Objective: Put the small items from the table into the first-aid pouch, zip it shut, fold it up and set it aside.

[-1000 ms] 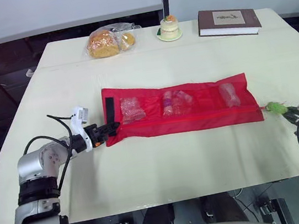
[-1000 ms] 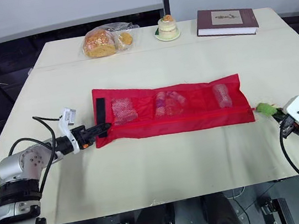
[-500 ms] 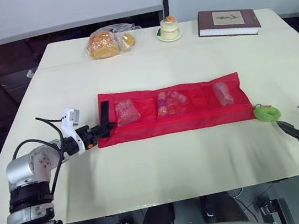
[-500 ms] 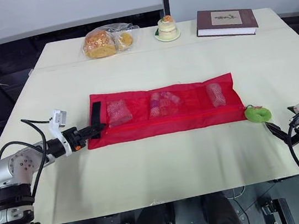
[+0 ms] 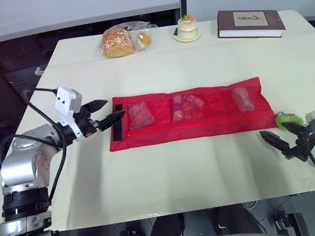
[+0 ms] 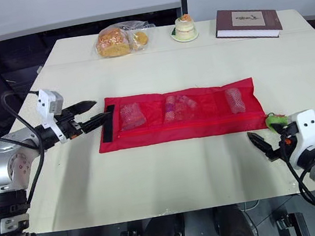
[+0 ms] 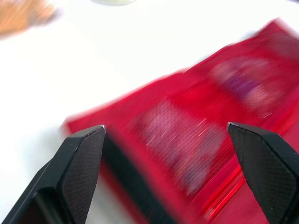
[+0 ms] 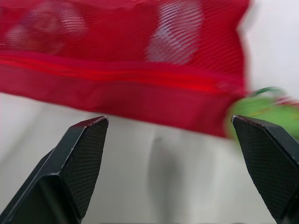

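Currently, head view: first-aid pouch (image 5: 191,126) lies flat and unfolded at centre frame on the bench (image 5: 170,169); small items (image 5: 186,106) sit in its three mesh pockets; none loose on the bench nearby. Left gripper (image 5: 115,107) at centre left, fingers spread and empty, tips just over the pouch's left end by the black strap (image 5: 117,122). Right gripper (image 5: 271,131) at lower right, also released, holding nothing, just beside the green pull (image 5: 288,117) off the pouch's right end.

Left wrist view: fingers (image 7: 79,163) wide apart; strap end of the pouch (image 7: 210,116) between them, not touched as far as I can tell.

Right wrist view: fingers (image 8: 79,163) wide apart; zip (image 8: 117,74) runs as one unbroken line toward the green pull (image 8: 266,116) at the corner; pouch (image 8: 117,37) beyond the tips, apart from them.

Judgement: filling and zipping look done; folding is the step in hand. Next move calls for one gripper to pinch an end edge, lift it and carry it over the middle, the other steadying the fabric; mesh may slide on the bench.
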`<action>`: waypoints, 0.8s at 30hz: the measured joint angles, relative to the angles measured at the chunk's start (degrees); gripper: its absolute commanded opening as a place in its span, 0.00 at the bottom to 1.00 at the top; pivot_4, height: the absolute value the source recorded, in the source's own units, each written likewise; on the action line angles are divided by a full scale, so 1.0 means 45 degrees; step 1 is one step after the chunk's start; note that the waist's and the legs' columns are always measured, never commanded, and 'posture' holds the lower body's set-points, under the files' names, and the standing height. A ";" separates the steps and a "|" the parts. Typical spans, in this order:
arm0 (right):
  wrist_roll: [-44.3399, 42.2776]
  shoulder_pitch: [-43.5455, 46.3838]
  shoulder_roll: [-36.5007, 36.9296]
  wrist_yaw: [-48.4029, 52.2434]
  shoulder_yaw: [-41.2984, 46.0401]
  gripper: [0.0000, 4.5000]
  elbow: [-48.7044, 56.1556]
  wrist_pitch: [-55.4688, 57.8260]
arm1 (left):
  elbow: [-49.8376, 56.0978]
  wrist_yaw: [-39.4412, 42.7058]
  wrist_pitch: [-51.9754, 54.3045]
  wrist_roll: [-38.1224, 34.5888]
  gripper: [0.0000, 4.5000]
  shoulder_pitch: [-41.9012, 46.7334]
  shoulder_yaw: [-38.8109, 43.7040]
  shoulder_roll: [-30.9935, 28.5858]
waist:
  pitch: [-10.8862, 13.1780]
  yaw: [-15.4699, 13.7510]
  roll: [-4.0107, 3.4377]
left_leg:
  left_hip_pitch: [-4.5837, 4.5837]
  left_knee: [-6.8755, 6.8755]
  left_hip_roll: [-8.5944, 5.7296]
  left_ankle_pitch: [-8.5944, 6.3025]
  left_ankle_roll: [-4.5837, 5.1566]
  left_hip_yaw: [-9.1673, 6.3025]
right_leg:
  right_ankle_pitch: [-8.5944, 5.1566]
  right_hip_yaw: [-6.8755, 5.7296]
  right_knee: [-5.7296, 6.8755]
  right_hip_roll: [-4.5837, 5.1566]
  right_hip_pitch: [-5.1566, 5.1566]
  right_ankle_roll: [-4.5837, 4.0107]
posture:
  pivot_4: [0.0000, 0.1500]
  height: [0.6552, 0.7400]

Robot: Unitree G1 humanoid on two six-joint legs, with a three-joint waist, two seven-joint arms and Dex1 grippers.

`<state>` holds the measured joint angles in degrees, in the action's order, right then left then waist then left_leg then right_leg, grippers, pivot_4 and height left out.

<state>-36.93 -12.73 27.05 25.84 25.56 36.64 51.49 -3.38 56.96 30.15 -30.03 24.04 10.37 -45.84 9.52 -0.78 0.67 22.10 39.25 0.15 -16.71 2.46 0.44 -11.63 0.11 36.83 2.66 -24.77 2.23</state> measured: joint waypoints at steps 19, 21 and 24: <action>-0.0559 0.1649 -0.1214 -0.2749 0.0039 1.00 -0.2177 0.0235 | 0.4536 0.4888 0.0062 -0.1946 0.99 0.0031 -0.1553 -0.0980 | 0.0005 0.0262 0.0001 | -0.0014 -0.0002 0.0014 0.0001 0.0002 0.0017 | -0.0024 0.0107 0.0003 -0.0132 0.0001 0.0035 | 1.00 0.87; -0.0497 0.1809 -0.1216 -0.2758 0.0026 1.00 -0.2393 0.0111 | 0.4525 0.4962 -0.0110 -0.1843 0.99 0.0029 -0.1601 -0.0991 | 0.0005 0.0271 0.0001 | -0.0013 -0.0003 0.0014 0.0001 0.0002 0.0017 | -0.0022 0.0142 0.0003 -0.0151 0.0001 0.0033 | 1.00 0.87; -0.0364 0.2220 -0.1248 -0.2753 -0.0162 1.00 -0.2871 -0.0158 | 0.4505 0.5061 -0.0239 -0.1721 0.99 0.0028 -0.1731 -0.0991 | 0.0005 0.0322 0.0003 | -0.0014 -0.0002 0.0015 0.0000 0.0003 0.0028 | -0.0018 0.0163 0.0002 -0.0156 0.0001 0.0028 | 1.00 0.87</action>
<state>-38.57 -2.74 21.43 13.45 24.83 23.72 50.77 16.90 79.73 29.07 -37.78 24.16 2.58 -50.30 9.54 0.67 0.68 22.03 39.24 0.21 -16.71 2.47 0.57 -11.71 0.84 36.85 1.95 -24.77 2.35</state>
